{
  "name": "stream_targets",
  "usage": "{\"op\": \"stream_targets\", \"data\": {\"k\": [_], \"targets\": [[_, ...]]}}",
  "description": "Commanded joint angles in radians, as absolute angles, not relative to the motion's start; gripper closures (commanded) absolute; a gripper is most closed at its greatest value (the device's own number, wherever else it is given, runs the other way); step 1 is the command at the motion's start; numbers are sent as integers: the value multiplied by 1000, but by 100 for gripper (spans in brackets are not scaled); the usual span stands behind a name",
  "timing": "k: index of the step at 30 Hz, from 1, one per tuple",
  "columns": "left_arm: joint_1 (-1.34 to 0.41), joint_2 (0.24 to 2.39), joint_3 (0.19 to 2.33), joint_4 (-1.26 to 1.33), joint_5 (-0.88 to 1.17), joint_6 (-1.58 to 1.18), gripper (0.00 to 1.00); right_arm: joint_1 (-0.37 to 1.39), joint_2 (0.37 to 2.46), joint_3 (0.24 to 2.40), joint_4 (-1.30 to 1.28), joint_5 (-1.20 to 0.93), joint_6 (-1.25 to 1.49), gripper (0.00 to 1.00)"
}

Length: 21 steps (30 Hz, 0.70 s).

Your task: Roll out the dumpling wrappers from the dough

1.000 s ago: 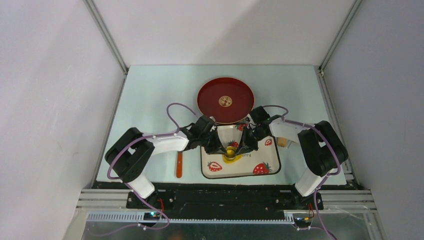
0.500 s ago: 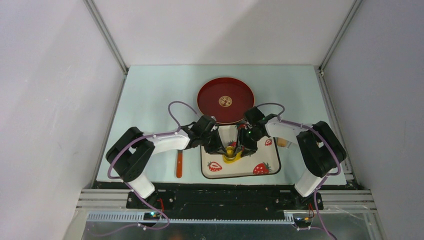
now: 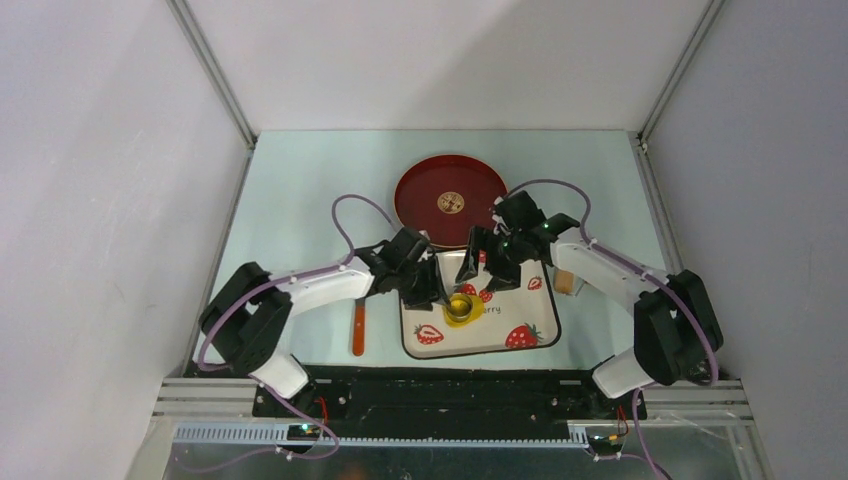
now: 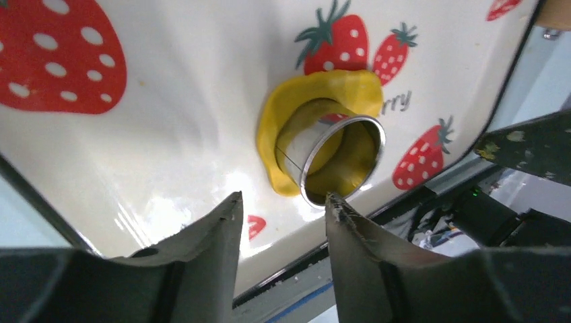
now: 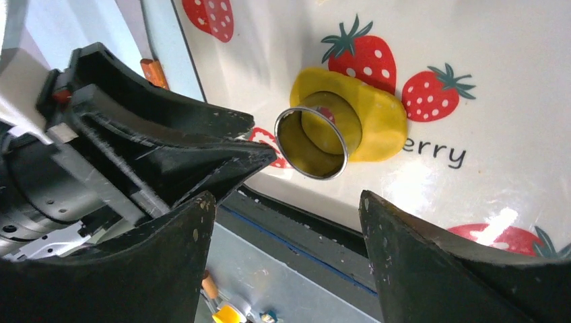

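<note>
The yellow dough (image 4: 294,108) lies flattened on the strawberry-print tray (image 3: 533,312), beside the printed word. A metal ring cutter (image 4: 342,160) stands pressed into the dough (image 5: 378,116), and a round yellow patch shows inside the ring (image 5: 311,145). I cannot tell whether that patch is a cut dumpling wrapper. My left gripper (image 4: 283,197) is open just short of the ring, with nothing between its fingers. Farther back and higher, my right gripper (image 5: 284,196) is open wide and empty. In the top view the left gripper (image 3: 436,289) and right gripper (image 3: 480,268) flank the ring (image 3: 461,306).
A red round plate (image 3: 450,200) with a gold emblem sits just behind the tray. An orange stick (image 3: 358,328) lies on the table left of the tray. A small wooden piece (image 3: 567,283) lies at the tray's right edge. White walls enclose the table.
Both grippers have opened and let go of the ring, which stays standing in the dough. The right arm has pulled back toward the plate; the left has drawn slightly away.
</note>
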<state>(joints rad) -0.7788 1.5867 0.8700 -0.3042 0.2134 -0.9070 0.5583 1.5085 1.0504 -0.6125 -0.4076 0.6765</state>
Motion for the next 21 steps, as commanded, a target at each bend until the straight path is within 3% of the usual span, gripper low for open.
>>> {"op": "stream_targets", "data": {"k": [1, 9, 15, 21], "targets": [[-780, 1445, 893, -331, 189, -869, 44, 537, 1438, 1079, -679, -400, 662, 17], [-760, 1278, 850, -325, 179, -859, 37, 384, 1317, 969, -661, -466, 628, 23], [-748, 1122, 745, -238, 203, -868, 31, 273, 1348, 840, -594, -538, 576, 25], [-700, 972, 613, -89, 237, -915, 24, 337, 1481, 816, -514, -546, 585, 39]]}}
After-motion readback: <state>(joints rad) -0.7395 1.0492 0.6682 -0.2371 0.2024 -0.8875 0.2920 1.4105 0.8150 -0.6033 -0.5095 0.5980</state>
